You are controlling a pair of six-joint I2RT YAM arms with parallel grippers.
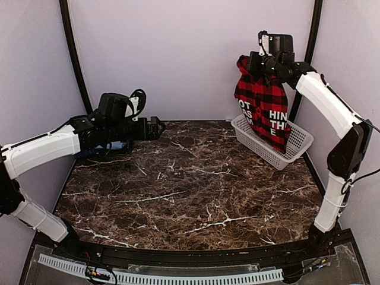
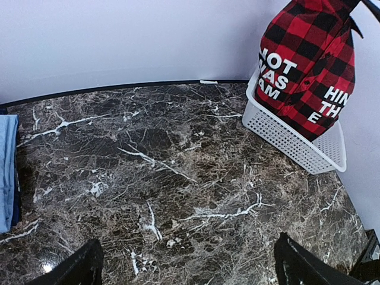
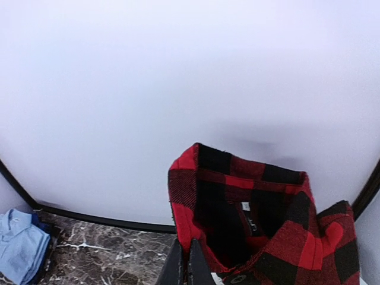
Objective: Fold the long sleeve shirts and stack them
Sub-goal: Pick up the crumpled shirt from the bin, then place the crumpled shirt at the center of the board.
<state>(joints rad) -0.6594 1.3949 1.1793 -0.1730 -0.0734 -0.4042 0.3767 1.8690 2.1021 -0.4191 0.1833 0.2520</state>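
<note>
A dark brown, white-veined marble-patterned counter (image 1: 196,196) is enclosed by pale lilac walls (image 1: 190,53) with black corner posts. A white plastic mesh basket (image 1: 300,142) is set at its far right corner, close against the right wall. The large red-and-black buffalo-check flannel shirt (image 1: 261,101), printed with white block letters, is held up above this basket. Its lower end is seen to hang down inside the basket's rim; whether it touches the basket's floor cannot be told. The right end effector (image 3: 185,261) is closed tight on the cloth at the shirt's collar, with the arm raised high by the back wall. At the far left edge of the counter a plain light blue shirt (image 2: 6,172) is laid upon a darker blue shirt (image 2: 18,205), of which only an edge is shown. The left end effector (image 1: 160,127) is held above the counter near that pile, its fingers (image 2: 80,267) spread wide, with nothing between them.
</note>
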